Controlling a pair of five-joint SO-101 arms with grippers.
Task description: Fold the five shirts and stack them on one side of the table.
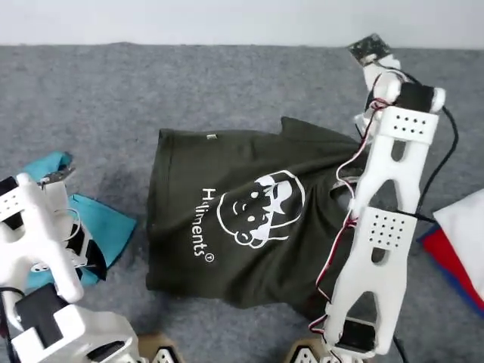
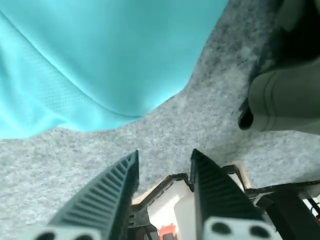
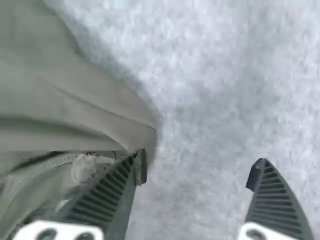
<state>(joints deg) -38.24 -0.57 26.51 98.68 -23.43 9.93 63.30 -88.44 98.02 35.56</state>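
White plastic arms (image 1: 386, 227) w/ black servos (image 1: 420, 97), red/white cables (image 1: 358, 151), ribbed black jaws.

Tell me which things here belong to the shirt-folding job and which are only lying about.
For the job: dark green shirt; teal shirt; white cloth and red cloth at the table's edge, probably shirts.
Not for the job: grey felt table cover; tan arm bases.
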